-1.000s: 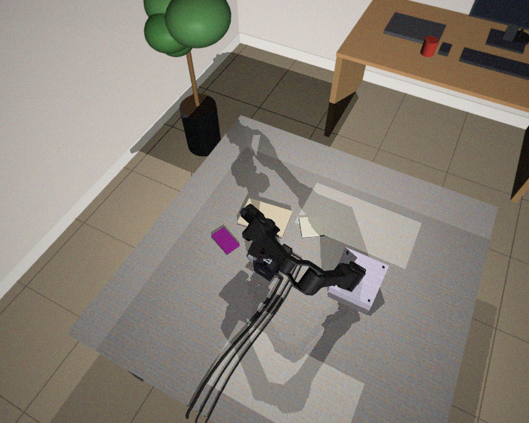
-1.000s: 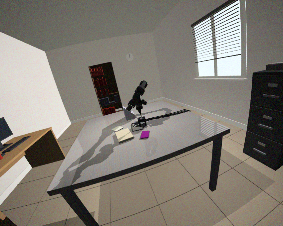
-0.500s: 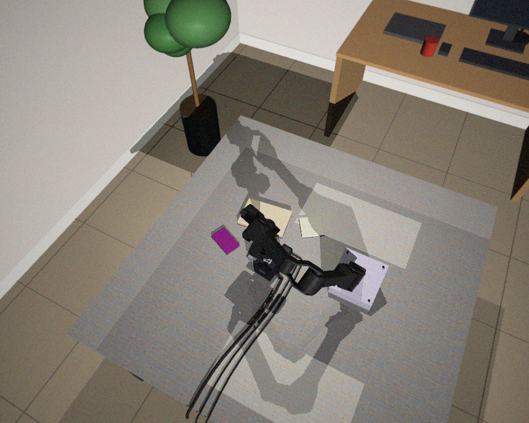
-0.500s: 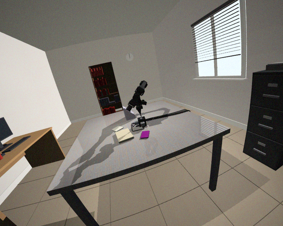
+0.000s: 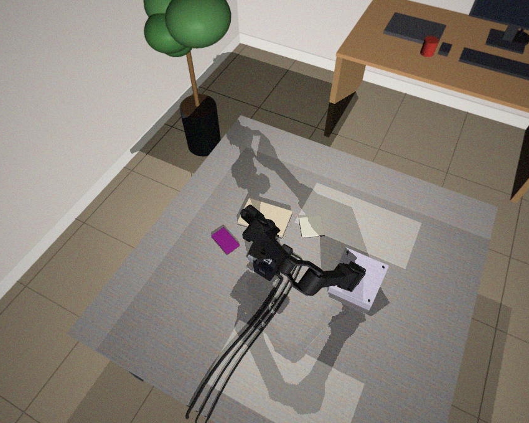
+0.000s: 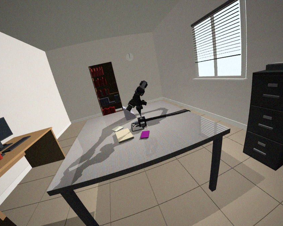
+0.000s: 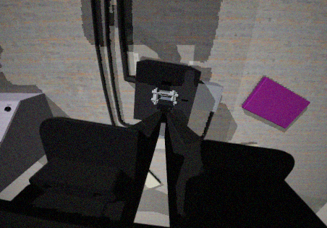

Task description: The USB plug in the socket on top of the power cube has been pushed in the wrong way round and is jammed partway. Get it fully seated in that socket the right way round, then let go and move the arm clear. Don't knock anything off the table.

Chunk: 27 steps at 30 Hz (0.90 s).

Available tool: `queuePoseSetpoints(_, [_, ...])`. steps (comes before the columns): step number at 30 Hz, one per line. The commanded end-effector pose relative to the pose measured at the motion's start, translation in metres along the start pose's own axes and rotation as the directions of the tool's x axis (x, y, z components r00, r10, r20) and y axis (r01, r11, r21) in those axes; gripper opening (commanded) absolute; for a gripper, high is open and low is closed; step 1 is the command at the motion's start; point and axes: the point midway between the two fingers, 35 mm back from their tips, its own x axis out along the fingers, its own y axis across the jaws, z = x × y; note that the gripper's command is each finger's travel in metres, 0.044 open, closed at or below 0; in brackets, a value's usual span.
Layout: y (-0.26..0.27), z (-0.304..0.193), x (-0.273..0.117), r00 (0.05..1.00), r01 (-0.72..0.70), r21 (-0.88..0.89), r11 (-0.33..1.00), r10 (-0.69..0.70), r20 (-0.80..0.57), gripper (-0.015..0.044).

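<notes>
The black power cube (image 5: 264, 269) (image 6: 143, 119) (image 7: 145, 99) stands on the table, its socket face toward the wrist camera. Pale metal parts of the socket (image 7: 165, 96) show near the middle of that face. The small dark USB plug (image 7: 165, 107) is at the socket, right at my fingertips. My gripper (image 6: 140, 115) (image 7: 163, 116) points down at the cube, its narrow fingertips shut on the plug. The fingers hide much of the plug. Which way round it is and how deep it sits cannot be told.
Black cables (image 5: 251, 331) (image 6: 168, 117) (image 7: 101, 65) run from beside the cube. A magenta book (image 5: 225, 239) (image 6: 144, 134) (image 7: 276, 103), a cream book (image 5: 280, 214) (image 6: 124, 135) and a cream pad (image 5: 311, 226) (image 6: 118, 128) lie nearby. The arm stands on a pale sloped block (image 5: 374, 282) (image 6: 129, 115) (image 7: 27, 123).
</notes>
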Motion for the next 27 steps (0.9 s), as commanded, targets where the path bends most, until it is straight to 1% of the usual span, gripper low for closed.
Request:
queuePoseSetpoints(1, [0.0010,-0.0012,0.0013,1.000,-0.002,-0.006,1.000,0.002,-0.005,0.0000])
queuePoseSetpoints(27, [0.0012,-0.0017,0.0044,1.000,-0.002,-0.012,1.000,0.002,-0.008,0.0000])
